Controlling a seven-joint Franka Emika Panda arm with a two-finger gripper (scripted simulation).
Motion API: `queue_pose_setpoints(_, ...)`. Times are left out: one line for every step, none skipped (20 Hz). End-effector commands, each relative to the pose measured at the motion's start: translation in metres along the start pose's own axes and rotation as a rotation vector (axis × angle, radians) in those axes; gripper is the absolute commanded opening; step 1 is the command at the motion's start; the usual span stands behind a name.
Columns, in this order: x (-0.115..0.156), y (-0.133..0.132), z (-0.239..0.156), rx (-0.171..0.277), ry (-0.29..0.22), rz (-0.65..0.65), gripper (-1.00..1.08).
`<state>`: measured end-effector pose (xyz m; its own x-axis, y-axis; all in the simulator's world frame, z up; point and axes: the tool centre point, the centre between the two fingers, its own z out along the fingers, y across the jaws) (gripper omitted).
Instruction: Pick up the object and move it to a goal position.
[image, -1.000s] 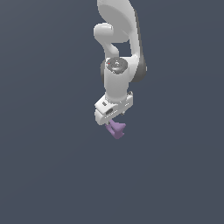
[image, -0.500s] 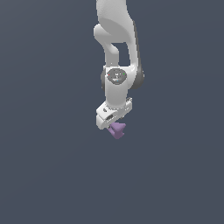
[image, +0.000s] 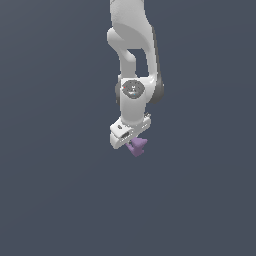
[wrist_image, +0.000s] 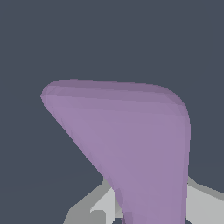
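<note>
The object (image: 136, 146) is a small light-purple chunky piece with pointed lobes, lying just under the white hand in the exterior view. My gripper (image: 134, 142) is shut on it, and the fingers are mostly hidden behind the hand body. In the wrist view the object (wrist_image: 131, 144) fills most of the picture, with a grey-white fingertip (wrist_image: 103, 205) showing beside its base. The arm reaches down from above, and the object still lies on the plain surface.
Only a plain dark grey-blue background surrounds the arm in both views. No goal marker, container or obstacle shows.
The arm has shifted slightly downward and toward the exterior view's right, shifting the object a little. The gripper has just closed on the object.
</note>
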<state>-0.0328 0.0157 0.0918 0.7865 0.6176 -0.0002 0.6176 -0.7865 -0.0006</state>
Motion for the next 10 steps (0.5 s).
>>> queue_pose_setpoints(0.000,0.000,0.000,0.000,0.000,0.000,-1.00)
queue_pose_setpoints(0.000,0.000,0.000,0.000,0.000,0.000,-1.00)
queue_pose_setpoints(0.000,0.000,0.000,0.000,0.000,0.000,-1.00)
queue_pose_setpoints(0.000,0.000,0.000,0.000,0.000,0.000,-1.00)
queue_pose_setpoints(0.000,0.000,0.000,0.000,0.000,0.000,-1.00)
queue_pose_setpoints(0.000,0.001,-0.001,0.000,0.000,0.000,-1.00)
queue_pose_setpoints(-0.001,0.003,-0.001,0.000,0.000,0.000,-1.00)
queue_pose_setpoints(-0.001,0.006,-0.002,0.000,0.000,0.000,-1.00)
queue_pose_setpoints(-0.002,0.009,-0.003,0.000,0.000,0.000,-1.00)
queue_pose_setpoints(-0.003,0.013,-0.005,0.000,0.000,0.000,-1.00)
